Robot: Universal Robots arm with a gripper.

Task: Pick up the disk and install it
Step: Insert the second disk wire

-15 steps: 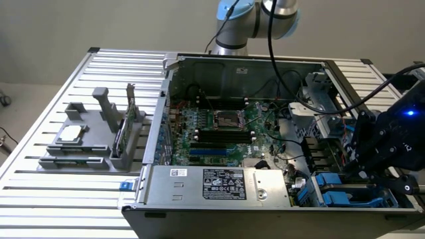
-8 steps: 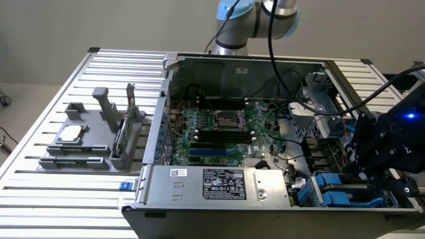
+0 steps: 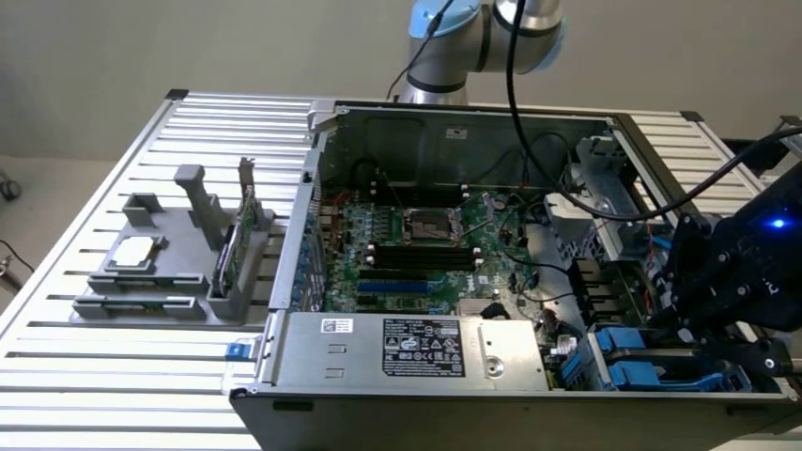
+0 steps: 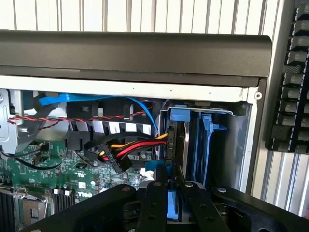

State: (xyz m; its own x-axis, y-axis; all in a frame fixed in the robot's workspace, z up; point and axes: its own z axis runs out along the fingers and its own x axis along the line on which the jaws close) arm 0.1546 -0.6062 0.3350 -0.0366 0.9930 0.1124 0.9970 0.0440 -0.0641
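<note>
My gripper (image 4: 170, 181) hangs over the drive bay (image 3: 599, 349) at the near corner of the open computer case (image 3: 414, 357), on the exterior view's right. Its black fingers (image 4: 155, 203) are shut on a narrow blue strip, the edge of the disk (image 4: 172, 205) in its blue carrier. The disk stands on edge and reaches down into the bay. Its silver body and white label are hidden. In the exterior view the gripper (image 3: 708, 343) sits right above the blue carriers (image 3: 633, 362).
A second blue carrier (image 4: 211, 128) stands beside the held one. A bundle of red, yellow and black wires (image 4: 125, 150) and a blue cable (image 4: 145, 108) run close by. A grey fixture (image 3: 163, 272) holds a silver chip (image 3: 135, 252) and a green card (image 3: 232, 240).
</note>
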